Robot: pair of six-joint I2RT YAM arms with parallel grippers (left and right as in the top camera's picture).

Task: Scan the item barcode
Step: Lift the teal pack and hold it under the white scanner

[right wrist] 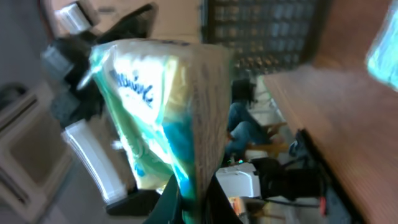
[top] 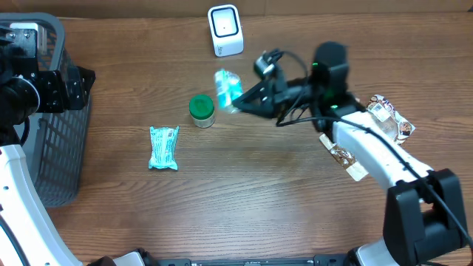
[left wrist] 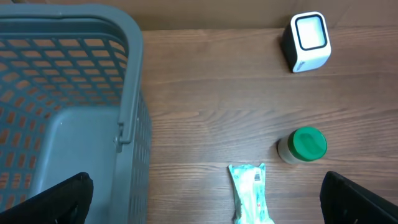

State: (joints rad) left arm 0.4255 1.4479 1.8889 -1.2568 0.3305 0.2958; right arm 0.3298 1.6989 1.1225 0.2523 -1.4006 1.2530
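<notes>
Blue-green packet (top: 226,86): looks light, soft, slippery. R end effector (top: 238,102) pinches its seam, prob. best hold; L end effector (left wrist: 208,180) wide, empty.

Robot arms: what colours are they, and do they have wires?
Both are white bars with chunky black joints. The right arm has a boxy black base, a small green light, and black cables looping near its black right gripper. The left arm looks the same; its fingers are black wedges.

Brown wood-grain table (top: 244,199), pale beige surface (left wrist: 211,12) beyond its far edge, soft even light
</notes>
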